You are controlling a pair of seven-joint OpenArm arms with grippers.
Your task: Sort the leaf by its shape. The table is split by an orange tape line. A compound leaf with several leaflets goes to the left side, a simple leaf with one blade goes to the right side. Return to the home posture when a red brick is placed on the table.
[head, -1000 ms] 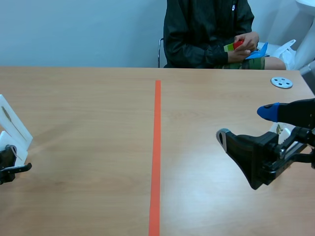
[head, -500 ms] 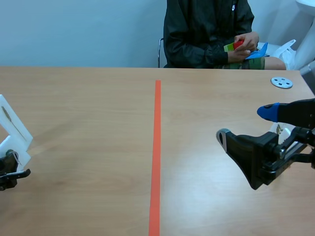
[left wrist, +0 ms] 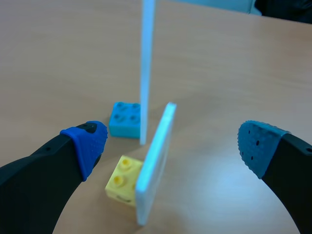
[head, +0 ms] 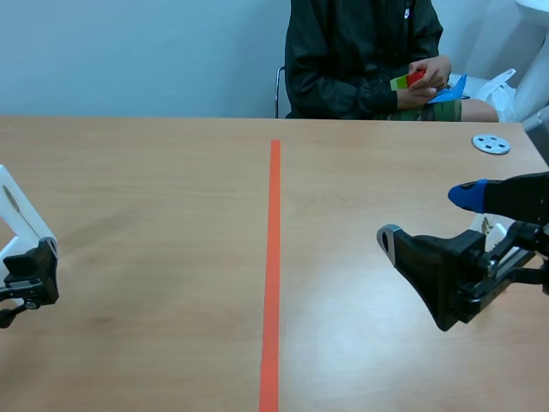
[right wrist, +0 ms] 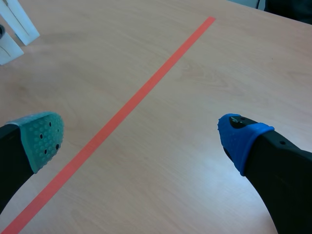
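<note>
Leaf card, a flat white plastic panel printed with a narrow dark leaf (head: 24, 219), stands upright at the near left edge of the wooden table (head: 171, 215), well left of the orange tape line (head: 273, 257). The leaf's form is too small to classify from the scene view. The left wrist view shows two such panels edge-on. The nearer white panel (left wrist: 156, 165) is seated in a yellow toy brick (left wrist: 121, 185), and the farther white panel (left wrist: 147, 68) in a blue toy brick (left wrist: 124, 119).

Change noted: over the last second the left gripper (left wrist: 173, 141) has advanced from the table's near edge up to the panels. Its fingers are spread wide. The nearer panel stands in the gap ahead of them and touches neither pad, so nothing is held.

The right gripper (head: 426, 219) has not moved. It hangs over the right half with fingers apart and is empty.

Assessment: the approach looks like the set-up for a pick-up, but no grip has been made yet. Which side the panel belongs on depends on a leaf shape not legible here.

A person across the table holds small coloured bricks, among them a red brick (head: 415, 79). None lies on the table, so the signal to return home has not been given.
</note>
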